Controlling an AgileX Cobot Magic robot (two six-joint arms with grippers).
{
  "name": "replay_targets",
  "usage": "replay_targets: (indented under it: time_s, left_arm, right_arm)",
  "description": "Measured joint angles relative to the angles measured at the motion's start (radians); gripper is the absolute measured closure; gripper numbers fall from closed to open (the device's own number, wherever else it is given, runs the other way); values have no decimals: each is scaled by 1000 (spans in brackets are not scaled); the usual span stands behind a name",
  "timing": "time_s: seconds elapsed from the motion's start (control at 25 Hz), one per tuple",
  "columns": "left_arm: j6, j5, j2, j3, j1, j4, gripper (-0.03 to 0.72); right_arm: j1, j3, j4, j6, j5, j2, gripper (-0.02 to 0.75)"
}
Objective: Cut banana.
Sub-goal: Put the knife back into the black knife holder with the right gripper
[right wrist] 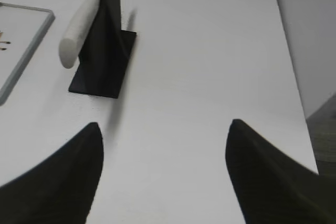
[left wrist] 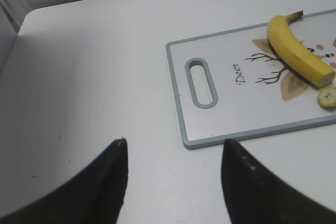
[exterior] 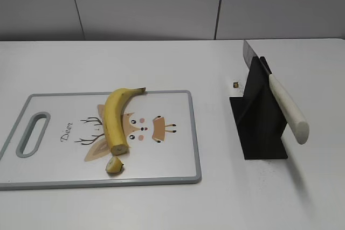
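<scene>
You'd pin the soft, light, bruise-prone banana [exterior: 114, 119], left of centre on the cutting board [exterior: 172, 133], mid-length, gently; both the left gripper [left wrist: 173, 145] and right gripper [right wrist: 165, 129] hang wide, empty.

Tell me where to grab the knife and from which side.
Grip the knife by its white handle, near the free rounded end. That end juts out past the black stand toward the table's near edge, while the blade sits in the stand's slot. Come from above with the right gripper.
</scene>
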Motion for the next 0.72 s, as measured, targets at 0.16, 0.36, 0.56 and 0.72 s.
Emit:
replay_targets:
  time_s: [0.16,0.36,0.56,0.72]
  left_arm:
    - [0,0,0,0,0,0,137]
    - [0,0,0,0,0,0,137]
    - [0,0,0,0,0,0,137]
    - [0,0,0,0,0,0,137]
  right_arm:
    - [-89,0,0,0,0,0,187]
    - [-117,0,0,0,0,0,187]
    - [-117,0,0,0,0,0,187]
    - [-117,0,0,0,0,0,187]
